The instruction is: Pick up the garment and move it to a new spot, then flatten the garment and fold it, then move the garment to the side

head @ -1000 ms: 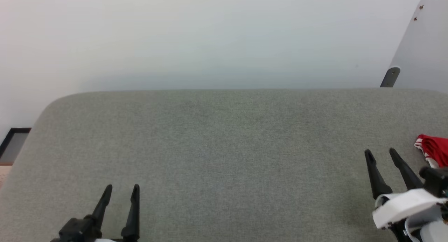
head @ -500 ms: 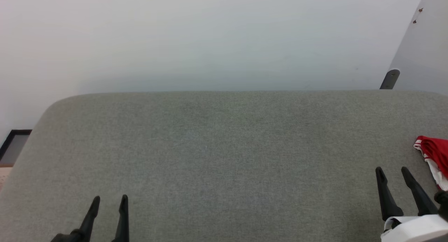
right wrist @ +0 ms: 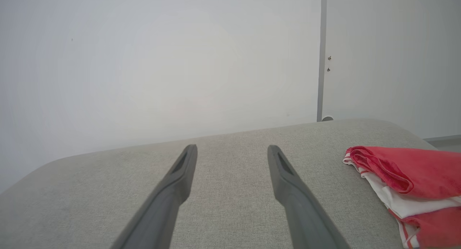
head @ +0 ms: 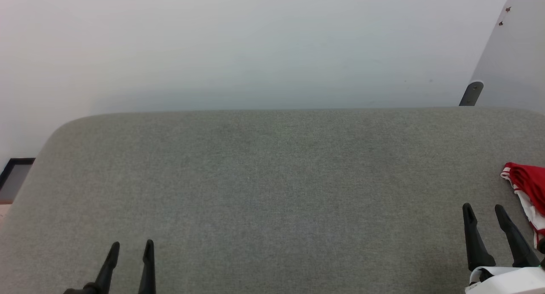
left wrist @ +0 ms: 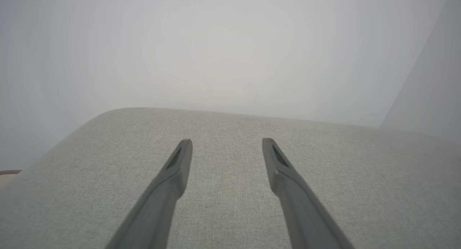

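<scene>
Looks near its end, with the garment (head: pixel 528 183) at the right edge of the table (head: pixel 272 179).

Lies there as a compact bundle, red layered over white with striped trim, partly cut off in the head view, so cannot judge how neat the fold is. Just left of it, apart from the cloth, has the right gripper (head: pixel 483 209) with jaws spread wide and nothing between them. Near the front left corner, has the left gripper (head: pixel 132 244) spread just as wide and equally empty. Reads as folded and set aside already; if merely heaped, leaves lifting, flattening, folding and moving aside all to do.
</scene>
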